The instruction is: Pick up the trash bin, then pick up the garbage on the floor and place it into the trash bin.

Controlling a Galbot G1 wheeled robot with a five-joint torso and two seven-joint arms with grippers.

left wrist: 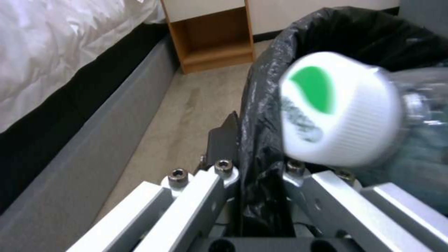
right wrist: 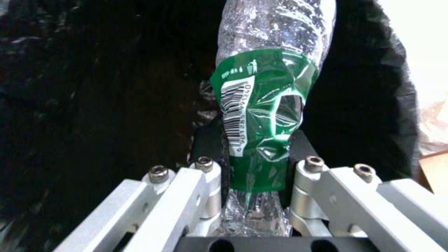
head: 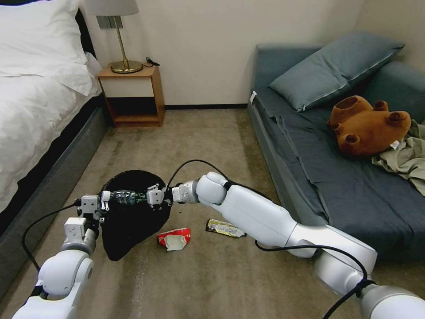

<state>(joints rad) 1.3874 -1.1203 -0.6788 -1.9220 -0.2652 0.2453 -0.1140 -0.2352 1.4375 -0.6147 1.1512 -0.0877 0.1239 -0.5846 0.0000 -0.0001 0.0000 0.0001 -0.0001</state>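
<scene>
Bottle [right wrist: 266, 115] barcode in right tool [right wrist: 254, 154], bin [head: 133, 212] beneath

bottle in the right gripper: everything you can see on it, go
The plastic bottle is clear, crinkled and partly crushed, with a torn green label bearing a barcode and a white ribbed cap with a green mark. The right gripper is shut on its label section near the base. It lies roughly level across the mouth of the trash bin, cap end toward the left gripper, which is clamped on the bin's black-bagged rim. Whether the cap touches that rim cannot be told.
</scene>
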